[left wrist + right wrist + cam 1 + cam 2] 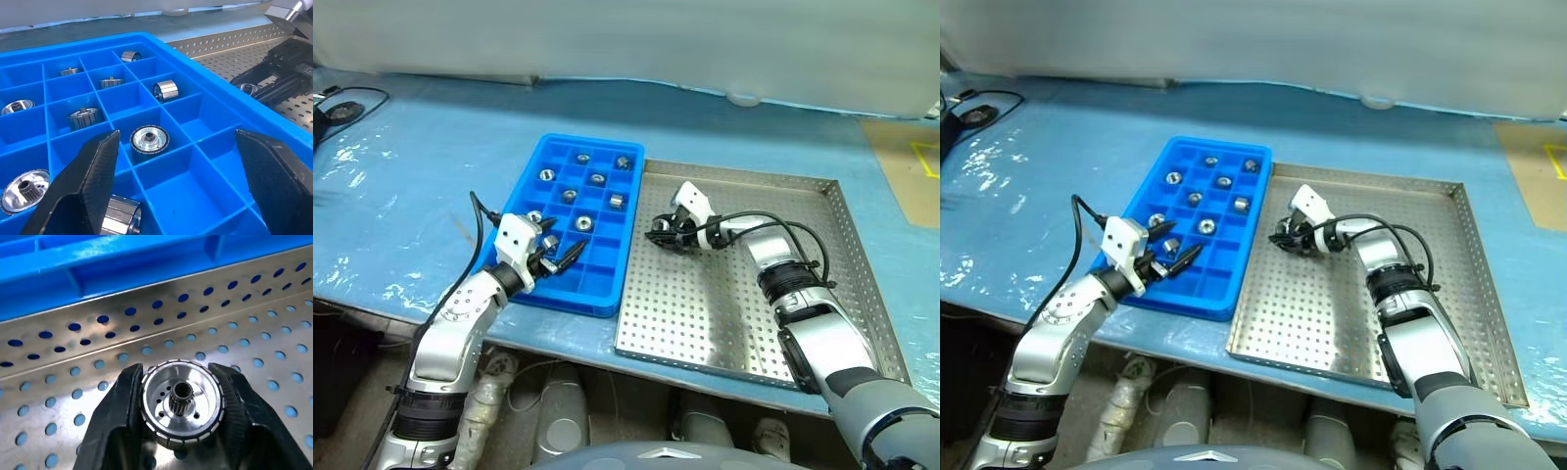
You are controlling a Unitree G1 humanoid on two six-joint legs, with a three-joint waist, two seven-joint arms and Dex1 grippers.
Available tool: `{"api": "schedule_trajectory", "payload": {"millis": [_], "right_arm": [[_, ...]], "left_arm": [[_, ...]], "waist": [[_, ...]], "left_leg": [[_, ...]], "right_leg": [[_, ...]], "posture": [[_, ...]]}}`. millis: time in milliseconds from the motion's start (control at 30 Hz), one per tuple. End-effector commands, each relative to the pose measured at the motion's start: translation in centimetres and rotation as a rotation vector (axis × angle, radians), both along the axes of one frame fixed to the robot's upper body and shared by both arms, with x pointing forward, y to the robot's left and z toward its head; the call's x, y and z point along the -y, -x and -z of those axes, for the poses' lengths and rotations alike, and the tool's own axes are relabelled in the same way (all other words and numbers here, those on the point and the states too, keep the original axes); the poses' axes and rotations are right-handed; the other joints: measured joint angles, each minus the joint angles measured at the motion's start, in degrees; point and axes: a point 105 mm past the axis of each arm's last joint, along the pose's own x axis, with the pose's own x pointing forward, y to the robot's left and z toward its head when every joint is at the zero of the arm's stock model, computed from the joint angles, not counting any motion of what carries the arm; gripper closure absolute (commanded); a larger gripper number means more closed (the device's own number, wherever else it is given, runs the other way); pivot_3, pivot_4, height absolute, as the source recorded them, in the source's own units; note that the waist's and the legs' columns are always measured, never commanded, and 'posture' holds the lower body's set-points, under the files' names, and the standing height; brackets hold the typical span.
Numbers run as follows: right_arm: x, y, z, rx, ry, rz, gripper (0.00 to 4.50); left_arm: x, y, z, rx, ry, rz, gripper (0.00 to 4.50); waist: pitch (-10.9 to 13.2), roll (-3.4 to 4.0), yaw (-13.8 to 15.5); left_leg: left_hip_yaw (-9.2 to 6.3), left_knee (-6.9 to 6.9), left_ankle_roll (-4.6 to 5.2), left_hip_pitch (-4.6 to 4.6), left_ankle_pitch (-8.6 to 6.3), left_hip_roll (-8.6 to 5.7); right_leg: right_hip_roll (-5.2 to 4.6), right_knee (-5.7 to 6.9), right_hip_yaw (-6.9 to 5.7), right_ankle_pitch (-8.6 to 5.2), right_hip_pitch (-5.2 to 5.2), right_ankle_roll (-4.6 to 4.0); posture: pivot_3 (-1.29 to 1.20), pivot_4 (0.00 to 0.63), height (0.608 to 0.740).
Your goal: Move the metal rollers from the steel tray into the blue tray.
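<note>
My right gripper (658, 233) reaches down into the steel tray (705, 313), close to its left rim. In the right wrist view its fingers (127, 401) press both sides of a metal roller (182, 401) that rests on the perforated floor (274, 333). The blue tray (558, 302) lies left of the steel tray. Several metal rollers (597, 178) sit one to a compartment in it. My left gripper (563, 257) hovers open over the blue tray's near end, with nothing between its fingers (93, 181). A roller (149, 139) lies in the compartment just beyond them.
A blue plastic sheet (431, 166) covers the table. A black cable (352, 103) lies at the far left. A brown board (901, 166) is at the far right. The table's front edge runs just below both trays.
</note>
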Motion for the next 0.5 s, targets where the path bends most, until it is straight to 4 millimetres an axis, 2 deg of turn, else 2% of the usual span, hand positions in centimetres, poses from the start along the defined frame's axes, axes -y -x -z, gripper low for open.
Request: {"api": "schedule_trajectory", "payload": {"millis": [33, 133, 233, 333, 400, 500], "right_arm": [[-1.6, -0.1, -4.5, 0.091, -0.196, -0.054, 2.84], [-3.3, 0.7, -8.1, 0.099, -0.382, -0.134, 2.84], [-5.5, 2.2, -9.4, 0.069, -0.437, -0.251, 2.84], [-8.4, 4.0, -8.4, 0.044, -0.373, -0.384, 2.84], [-9.9, 5.0, -6.8, 0.033, -0.293, -0.455, 2.84], [-11.2, 5.8, -4.3, 0.028, -0.176, -0.519, 2.84]], "left_arm": [[-1.2, 0.0, -2.5, 0.073, 0.065, -0.043, 0.51], [-2.6, 0.4, -3.1, 0.088, 0.086, -0.09, 0.51], [-3.8, 1.1, -3.1, 0.09, 0.072, -0.125, 0.51], [-4.7, 1.8, -3.1, 0.094, 0.063, -0.169, 0.51], [-5.0, 2.2, -2.9, 0.094, 0.051, -0.191, 0.51], [-5.0, 2.8, -2.8, 0.093, 0.047, -0.21, 0.51]], "waist": [[0.0, 0.0, -0.1], [0.0, 0.0, -0.6], [0.0, 0.0, -0.6], [0.0, -0.01, -0.2], [0.0, -0.01, 0.3], [0.0, -0.02, 1.4]], "left_leg": [[0.0, 0.0, -0.01, -0.01, 0.0, 0.01], [0.0, 0.0, -0.04, -0.07, 0.02, 0.07], [0.0, -0.02, -0.04, -0.08, 0.02, 0.13], [-0.01, -0.06, -0.04, -0.09, 0.02, 0.12], [-0.06, -0.13, -0.05, -0.09, 0.02, 0.13], [-0.15, -0.31, -0.12, -0.1, 0.06, 0.09]], "right_leg": [[0.01, 0.01, 0.0, 0.0, -0.02, 0.0], [0.07, 0.08, 0.02, 0.0, -0.15, 0.0], [0.12, 0.06, 0.0, 0.0, -0.15, 0.0], [0.11, 0.01, -0.02, -0.01, -0.15, 0.0], [0.1, 0.0, -0.05, -0.01, -0.15, 0.01], [0.08, -0.03, -0.12, -0.03, -0.16, 0.02]], "posture": [[0.37, 0.15, 0.74], [0.39, 0.15, 0.74], [0.43, 0.15, 0.74], [0.47, 0.15, 0.74], [0.49, 0.15, 0.74], [0.55, 0.15, 0.74]]}}
